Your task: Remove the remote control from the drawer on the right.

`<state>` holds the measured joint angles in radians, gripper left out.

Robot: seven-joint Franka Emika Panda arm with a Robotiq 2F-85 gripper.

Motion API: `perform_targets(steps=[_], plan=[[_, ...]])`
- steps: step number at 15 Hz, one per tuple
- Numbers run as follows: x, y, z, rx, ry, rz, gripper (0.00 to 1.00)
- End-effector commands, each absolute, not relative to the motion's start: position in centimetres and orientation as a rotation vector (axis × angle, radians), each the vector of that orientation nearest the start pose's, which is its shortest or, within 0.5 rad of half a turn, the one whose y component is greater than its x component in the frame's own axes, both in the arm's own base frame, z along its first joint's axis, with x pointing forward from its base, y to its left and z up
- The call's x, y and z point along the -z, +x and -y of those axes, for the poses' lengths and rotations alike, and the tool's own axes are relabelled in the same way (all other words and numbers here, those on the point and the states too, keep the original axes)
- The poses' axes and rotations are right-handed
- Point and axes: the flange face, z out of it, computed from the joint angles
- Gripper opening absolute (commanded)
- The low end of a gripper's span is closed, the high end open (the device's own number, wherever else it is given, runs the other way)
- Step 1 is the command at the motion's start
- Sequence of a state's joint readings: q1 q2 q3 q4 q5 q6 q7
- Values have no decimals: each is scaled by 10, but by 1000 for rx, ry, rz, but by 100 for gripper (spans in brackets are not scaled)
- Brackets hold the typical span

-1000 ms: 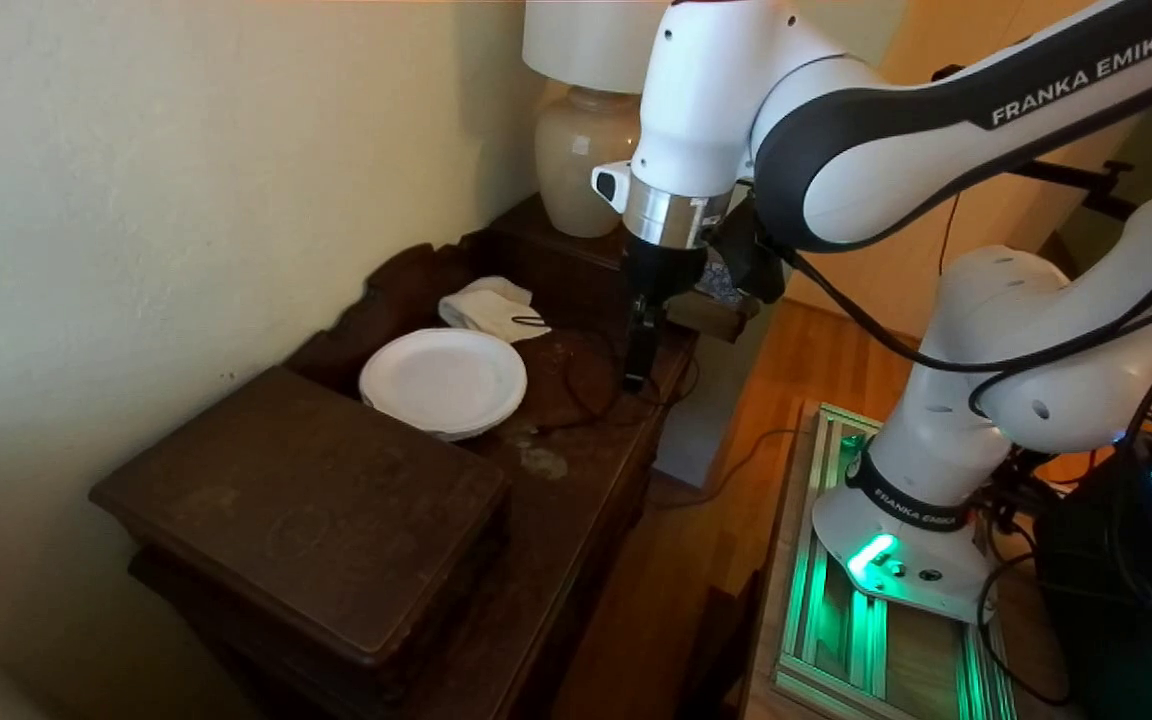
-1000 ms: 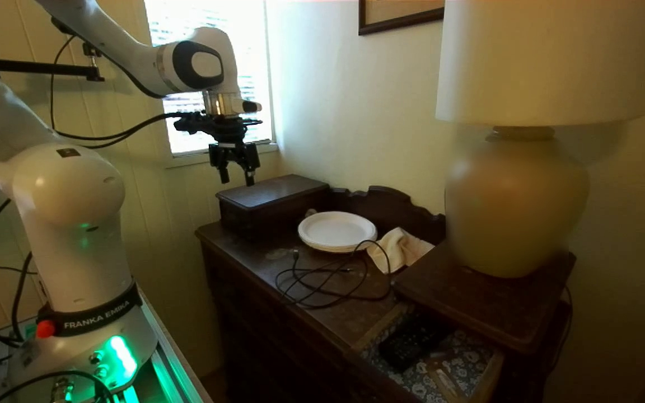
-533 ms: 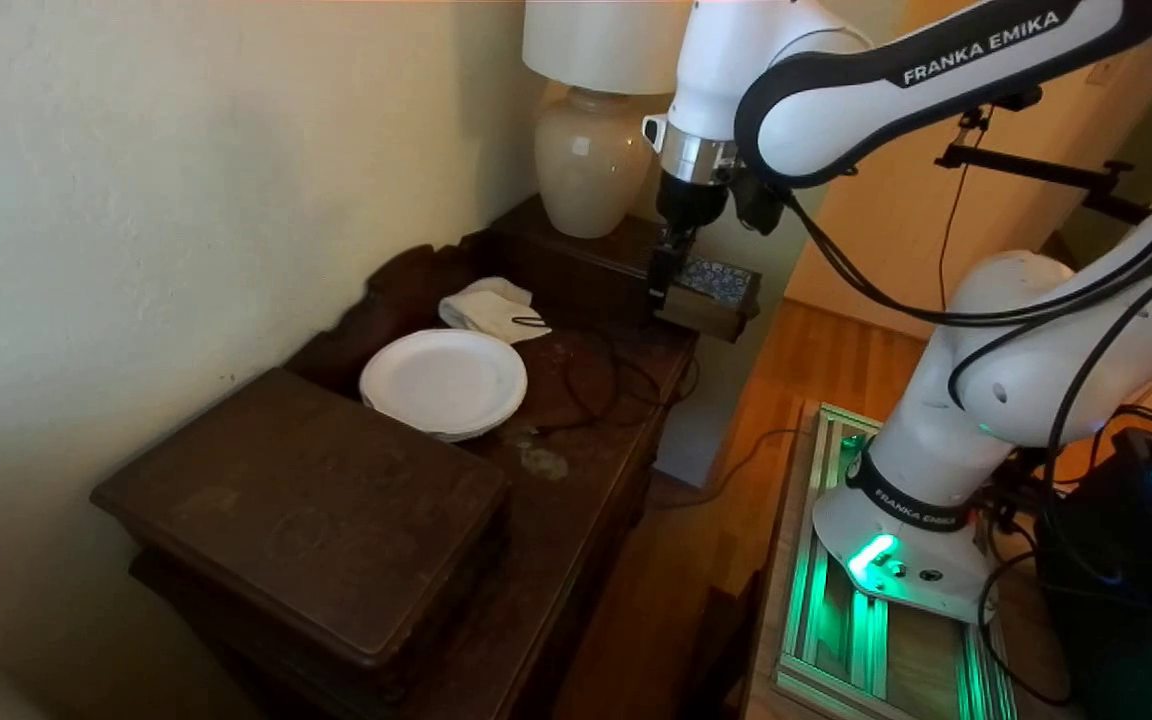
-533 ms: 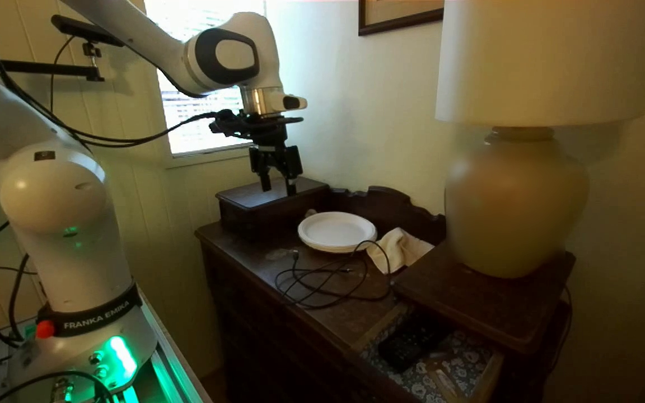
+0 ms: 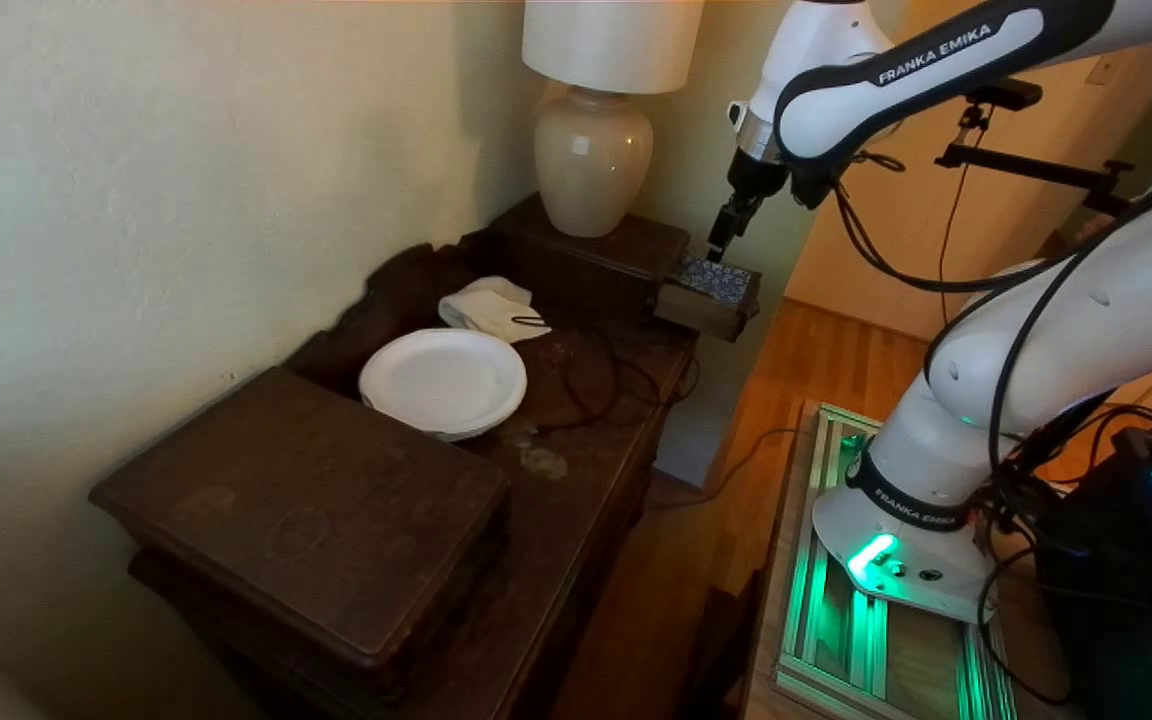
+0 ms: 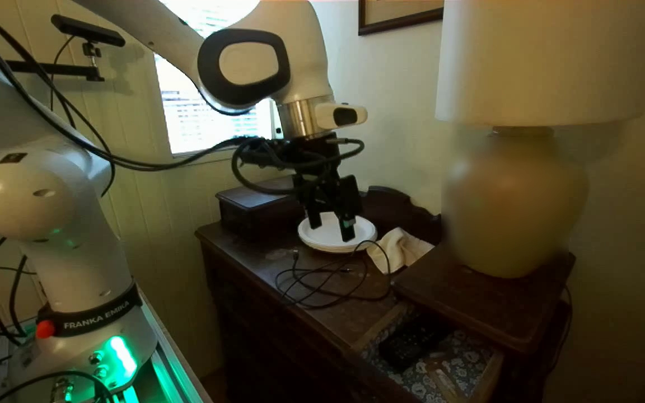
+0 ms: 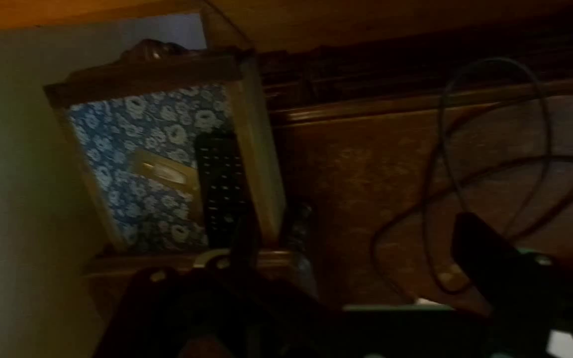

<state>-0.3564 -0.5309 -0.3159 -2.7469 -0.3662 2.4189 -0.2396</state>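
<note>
Only an exterior view of the drawer [image 5: 699, 309] hides the remote [image 7: 221, 181].

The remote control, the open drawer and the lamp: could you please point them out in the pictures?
Remote control [image 7: 223, 186]: in the wrist view, on its buttoned face.
Open drawer [image 7: 259, 159]: in the wrist view, on its wooden side wall.
Lamp [image 5: 593, 150]: in an exterior view, on its rounded base.

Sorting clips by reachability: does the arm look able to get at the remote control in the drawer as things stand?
Probably yes. The drawer stands open, nothing visible lies on the remote control, and the end effector is open. The wooden ledge above the drawer's back might crowd that side.
</note>
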Motion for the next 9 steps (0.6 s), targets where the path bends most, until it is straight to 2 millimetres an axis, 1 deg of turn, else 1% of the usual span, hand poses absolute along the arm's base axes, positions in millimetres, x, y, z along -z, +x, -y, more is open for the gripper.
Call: perform_targets(steps=[1, 2, 3, 5, 7, 9], plan=[[-378, 291, 247, 222, -3313, -315, 100], [-369, 286, 259, 209, -3313, -359, 100], [-361, 284, 265, 197, -3310, -381, 100], [-354, 285, 266, 179, -3309, -387, 100], [-354, 286, 265, 178, -3309, -387, 100], [-345, 290, 277, 231, -3338, -443, 100]])
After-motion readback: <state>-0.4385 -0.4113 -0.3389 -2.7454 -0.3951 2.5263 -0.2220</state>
